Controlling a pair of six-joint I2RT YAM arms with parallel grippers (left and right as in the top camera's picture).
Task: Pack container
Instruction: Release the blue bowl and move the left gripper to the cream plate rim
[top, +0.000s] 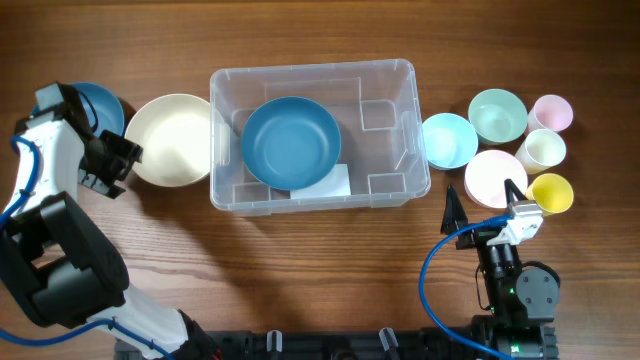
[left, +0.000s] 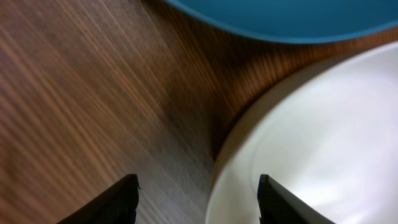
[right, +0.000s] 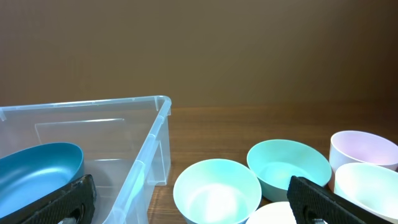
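Observation:
The clear container (top: 395, 80) stands mid-table with a dark blue bowl (top: 290, 143) inside; its wall (right: 149, 143) and that bowl (right: 37, 168) also show in the right wrist view. A cream bowl (top: 178, 139) sits just left of it. My left gripper (top: 126, 160) is at that bowl's left rim. In the left wrist view the left gripper (left: 198, 199) is open, one finger outside the cream bowl (left: 323, 124) and one over its inside, touching nothing. My right gripper (top: 487, 203) stands open and empty at the front right, seen also as the right gripper (right: 193, 202).
A second dark blue bowl (top: 95, 105) lies at the far left behind the left arm. Right of the container stand a light blue bowl (top: 449, 139), a mint bowl (top: 497, 114), a pink bowl (top: 490, 175), and pink (top: 550, 112), cream (top: 545, 149) and yellow (top: 550, 192) cups.

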